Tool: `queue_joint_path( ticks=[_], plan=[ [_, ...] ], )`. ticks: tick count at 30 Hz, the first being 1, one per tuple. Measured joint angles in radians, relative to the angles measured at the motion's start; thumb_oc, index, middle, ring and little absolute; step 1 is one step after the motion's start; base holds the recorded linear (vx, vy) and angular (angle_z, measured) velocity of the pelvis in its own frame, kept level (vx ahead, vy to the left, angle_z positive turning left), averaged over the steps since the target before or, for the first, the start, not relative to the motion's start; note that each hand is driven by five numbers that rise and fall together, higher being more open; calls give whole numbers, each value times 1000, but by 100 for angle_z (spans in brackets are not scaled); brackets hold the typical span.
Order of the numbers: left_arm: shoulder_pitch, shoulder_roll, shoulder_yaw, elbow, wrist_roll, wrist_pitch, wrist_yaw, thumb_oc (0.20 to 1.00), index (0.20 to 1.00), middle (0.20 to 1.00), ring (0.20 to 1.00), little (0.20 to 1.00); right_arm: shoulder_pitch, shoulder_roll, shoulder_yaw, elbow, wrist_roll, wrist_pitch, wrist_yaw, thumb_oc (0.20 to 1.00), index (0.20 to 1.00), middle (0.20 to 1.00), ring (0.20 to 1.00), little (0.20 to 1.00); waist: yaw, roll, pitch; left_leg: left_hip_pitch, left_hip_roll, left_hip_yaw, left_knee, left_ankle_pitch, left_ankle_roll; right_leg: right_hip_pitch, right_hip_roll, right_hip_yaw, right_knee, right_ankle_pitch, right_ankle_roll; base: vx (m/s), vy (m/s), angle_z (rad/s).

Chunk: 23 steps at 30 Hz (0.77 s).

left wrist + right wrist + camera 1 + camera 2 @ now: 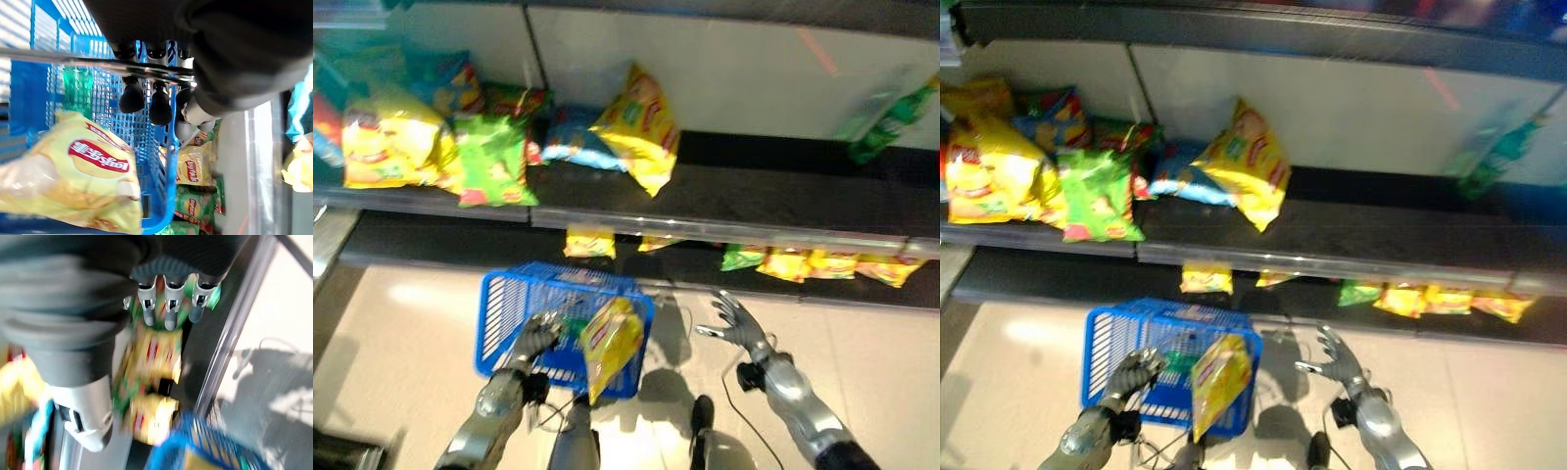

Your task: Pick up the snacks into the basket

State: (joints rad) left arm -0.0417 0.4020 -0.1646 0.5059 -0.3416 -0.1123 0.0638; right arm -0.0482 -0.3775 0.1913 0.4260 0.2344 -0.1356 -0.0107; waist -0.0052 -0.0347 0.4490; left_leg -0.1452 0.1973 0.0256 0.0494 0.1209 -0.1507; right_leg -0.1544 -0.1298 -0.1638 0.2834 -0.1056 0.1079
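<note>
The left hand [536,336] curls its fingers around the metal handle [73,59] of a blue basket [505,304]. Just beside that hand, a yellow snack bag [610,341] sits tilted in the basket, poking above its rim. Further right, the right hand [740,325] hovers empty, fingers spread. One bag appears collected; many snack bags [396,137] lie ahead of both hands on the dark shelves [783,196]. The floor [401,333] is pale tile.
</note>
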Motion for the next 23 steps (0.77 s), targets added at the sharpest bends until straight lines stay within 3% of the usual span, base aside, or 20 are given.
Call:
queue_joint_path(
  ticks=[4,7,9,10,12,18,23],
  plan=[
    [10,-74,31,213,56,-12,2,200,200,200,200,200,77,-16,-29,146,-12,-16,-6,1000,1000,1000,1000,1000,-34,12,-103,13,19,-2,2,24,22,-4,24,-2,34,-34,-26,9,-100,-5],
    [5,-114,41,358,93,-39,-4,200,200,200,200,200,119,-29,-29,287,-68,-17,-13,1000,1000,1000,1000,1000,-31,6,-166,32,-55,-68,48,-8,20,30,-1,28,2,-33,-29,79,-15,-8],
    [39,-134,39,398,96,-38,-4,200,200,200,200,200,172,-38,-31,322,-88,-15,-17,1000,1000,1000,1000,1000,-40,28,-212,60,-76,-66,37,-39,24,68,-2,43,-46,-15,-9,75,66,-13],
    [32,-153,43,479,116,-52,-3,200,200,200,200,200,162,-20,-53,444,-90,-22,-21,1000,1000,1000,1000,1000,-33,43,-240,100,-91,-94,9,-93,12,84,4,56,-79,5,-1,71,89,-38],
    [66,-161,60,548,135,-46,-4,200,200,200,200,200,157,23,-67,555,-88,-7,-32,1000,1000,1000,1000,1000,-34,34,-298,119,-114,-106,-25,-95,32,100,-9,84,-134,34,18,78,95,-39],
    [75,-135,65,612,208,-44,-6,200,200,200,200,200,160,82,-68,707,-88,12,-37,1000,1000,1000,1000,1000,-35,-4,-350,183,-120,-56,-94,-84,51,169,-16,103,-272,107,31,59,93,-23],
    [57,-147,59,688,215,-19,-11,200,200,200,200,200,151,103,-90,835,-83,34,-40,1000,1000,1000,1000,1000,-37,-1,-395,234,-120,-40,-138,-81,52,242,-13,103,-376,158,24,61,80,-9]
  ],
)
